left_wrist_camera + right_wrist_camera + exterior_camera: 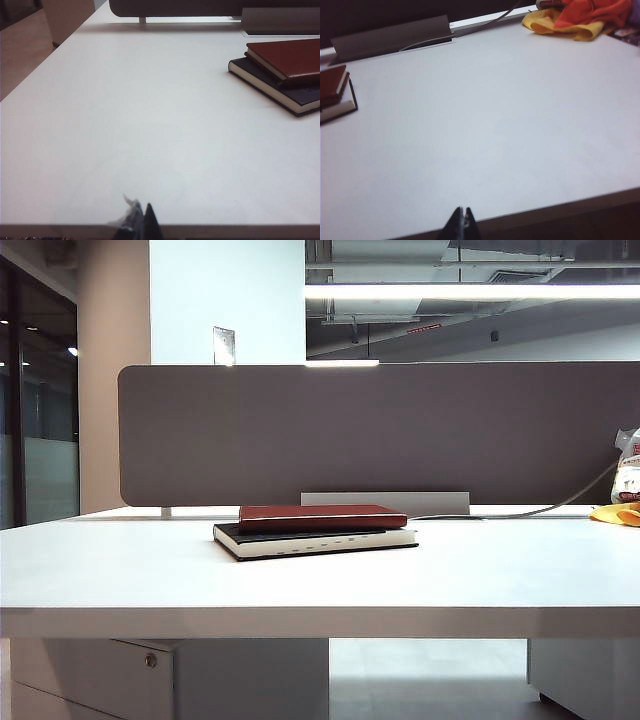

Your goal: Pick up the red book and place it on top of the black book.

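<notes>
Red book (322, 516) lying on black book (315, 540) on white bench (320, 580), left claw (140, 220) and right claw (463, 222) clenched, empty, well apart from the black book.

A white table (120, 570) stands before a grey partition (450, 430). At its far right edge lie a yellow and orange cloth (585, 17), a cable (560, 502), and possibly a snack bag (627, 472).

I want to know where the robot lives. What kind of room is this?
Probably an office: a wide white desk backed by a grey fabric divider screen, a drawer cabinet with a lock underneath, and long ceiling strip lights above.
</notes>
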`<control>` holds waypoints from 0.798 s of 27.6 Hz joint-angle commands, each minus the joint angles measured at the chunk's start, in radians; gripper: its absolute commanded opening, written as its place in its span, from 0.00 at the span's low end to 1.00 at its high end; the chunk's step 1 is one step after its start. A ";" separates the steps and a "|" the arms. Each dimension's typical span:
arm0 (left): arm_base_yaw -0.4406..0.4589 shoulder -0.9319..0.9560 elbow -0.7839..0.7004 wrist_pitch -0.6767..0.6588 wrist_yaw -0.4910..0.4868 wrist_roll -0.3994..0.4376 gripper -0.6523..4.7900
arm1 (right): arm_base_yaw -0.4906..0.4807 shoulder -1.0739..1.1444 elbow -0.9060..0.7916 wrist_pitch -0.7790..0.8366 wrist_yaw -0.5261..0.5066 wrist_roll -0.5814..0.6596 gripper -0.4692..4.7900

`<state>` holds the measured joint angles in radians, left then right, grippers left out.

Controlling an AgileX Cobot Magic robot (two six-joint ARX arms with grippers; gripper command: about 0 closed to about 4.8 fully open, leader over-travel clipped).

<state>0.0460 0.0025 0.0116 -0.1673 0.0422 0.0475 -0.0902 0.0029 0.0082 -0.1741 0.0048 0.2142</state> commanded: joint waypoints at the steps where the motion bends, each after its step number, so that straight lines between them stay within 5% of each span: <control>1: 0.002 0.001 -0.005 -0.005 0.007 -0.006 0.11 | 0.000 0.000 -0.003 0.014 0.003 -0.095 0.08; 9: 0.002 0.001 -0.005 -0.005 0.007 -0.006 0.11 | 0.002 0.000 -0.003 0.013 -0.013 -0.223 0.08; 16: 0.002 0.001 -0.005 -0.005 0.007 -0.006 0.11 | 0.003 0.000 -0.003 0.023 -0.237 -0.241 0.08; 22: 0.002 0.001 -0.005 -0.005 0.007 -0.006 0.11 | 0.003 0.000 -0.003 0.033 -0.269 -0.192 0.08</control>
<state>0.0460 0.0025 0.0116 -0.1677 0.0422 0.0475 -0.0879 0.0029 0.0082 -0.1631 -0.2569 -0.0006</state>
